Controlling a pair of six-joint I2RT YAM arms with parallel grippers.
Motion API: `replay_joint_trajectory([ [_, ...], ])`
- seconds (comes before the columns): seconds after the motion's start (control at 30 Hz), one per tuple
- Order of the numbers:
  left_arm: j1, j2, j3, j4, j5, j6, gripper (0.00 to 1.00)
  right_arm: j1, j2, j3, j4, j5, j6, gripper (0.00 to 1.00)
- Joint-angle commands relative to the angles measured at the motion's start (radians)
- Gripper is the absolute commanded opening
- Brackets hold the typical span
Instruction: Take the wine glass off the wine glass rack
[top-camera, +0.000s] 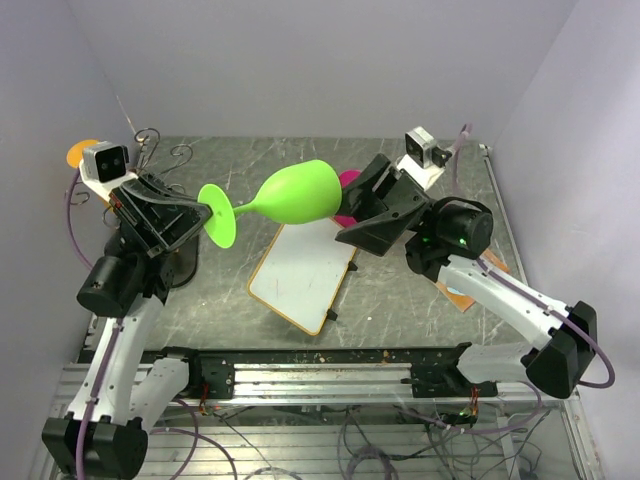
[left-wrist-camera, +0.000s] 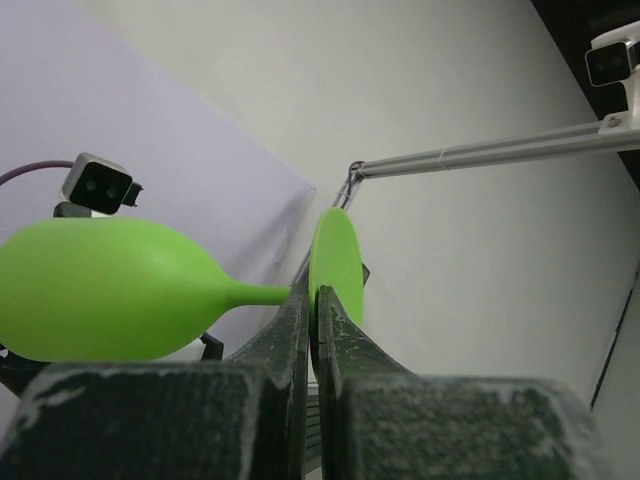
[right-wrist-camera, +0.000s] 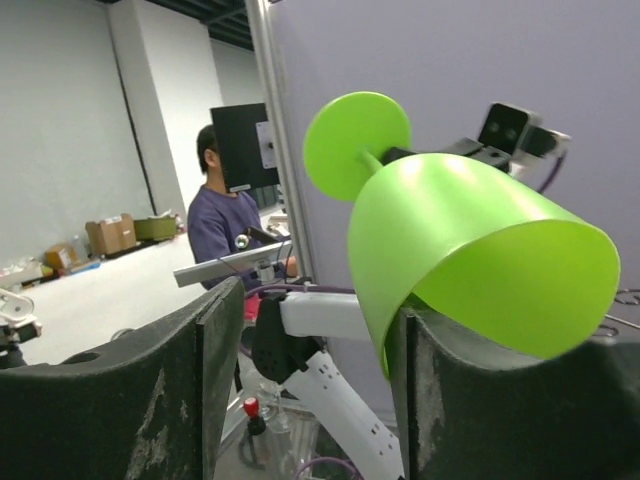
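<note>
The green wine glass (top-camera: 298, 192) hangs on its side in the air between my two arms, foot (top-camera: 218, 214) to the left and open bowl to the right. My left gripper (top-camera: 197, 215) is shut on the edge of the foot (left-wrist-camera: 335, 262); the bowl (left-wrist-camera: 100, 290) shows to the right of the left gripper (left-wrist-camera: 315, 300). My right gripper (right-wrist-camera: 315, 305) is open at the bowl's rim (right-wrist-camera: 470, 250), with its right finger (right-wrist-camera: 445, 400) just inside the rim and the left finger outside. The wine glass rack (top-camera: 158, 150) stands at the back left, behind the left arm.
A white board with a wooden frame (top-camera: 305, 272) lies on the table under the glass. A pink object (top-camera: 349, 181) sits behind the bowl. An orange disc (top-camera: 80, 152) is at the far left. An orange card (top-camera: 462, 296) lies under the right arm.
</note>
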Motion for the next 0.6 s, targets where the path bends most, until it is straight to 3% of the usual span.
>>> replay_joint_trajectory([
  [0.0, -0.003, 0.041, 0.001, 0.239, -0.065, -0.168, 0.07, 0.03, -0.024, -0.011, 0.137, -0.006, -0.008, 0.51],
  [0.33, -0.003, -0.022, 0.019, 0.098, -0.018, -0.051, 0.07, 0.078, 0.01, 0.075, 0.19, -0.031, -0.012, 0.21],
  [0.43, -0.003, -0.035, 0.024, 0.042, -0.003, -0.011, 0.08, 0.08, 0.014, 0.096, 0.18, -0.029, -0.019, 0.01],
  [0.47, -0.003, -0.042, 0.029, 0.019, 0.007, 0.009, 0.11, 0.079, 0.008, 0.093, 0.174, -0.026, -0.031, 0.0],
  [0.5, -0.003, -0.05, 0.033, -0.01, 0.019, 0.037, 0.21, 0.079, -0.004, 0.08, 0.171, -0.017, -0.049, 0.0],
  [0.57, -0.003, -0.078, 0.034, -0.086, 0.041, 0.111, 0.48, 0.079, -0.062, 0.033, 0.132, 0.024, -0.127, 0.0],
])
